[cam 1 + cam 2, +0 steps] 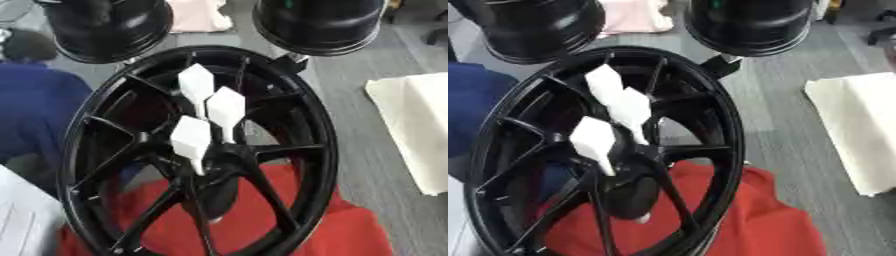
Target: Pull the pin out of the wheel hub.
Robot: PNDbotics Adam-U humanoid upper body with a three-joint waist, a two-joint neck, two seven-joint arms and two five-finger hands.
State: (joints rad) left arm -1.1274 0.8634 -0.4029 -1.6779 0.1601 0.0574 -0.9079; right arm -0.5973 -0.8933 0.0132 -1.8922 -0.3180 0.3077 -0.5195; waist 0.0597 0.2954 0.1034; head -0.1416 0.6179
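A black spoked wheel hub (289, 125) lies flat, its spoked face up and its spokes meeting at a dark centre. Three white pins (226, 111) with broad, faceted heads and thin stems sit clustered in that centre, heads angled upward, close together and overlapping in view.

I see the wheel hub (289, 150) as black metal, smooth with a satin sheen. The three pins (226, 107) look like matt white plastic, faceted heads. Red cloth (350, 235) under it is soft and matt. Floor (359, 100) is grey carpet, rough weave. Two black rims (319, 25) behind are glossy. Cream cloth (416, 120) looks matt.
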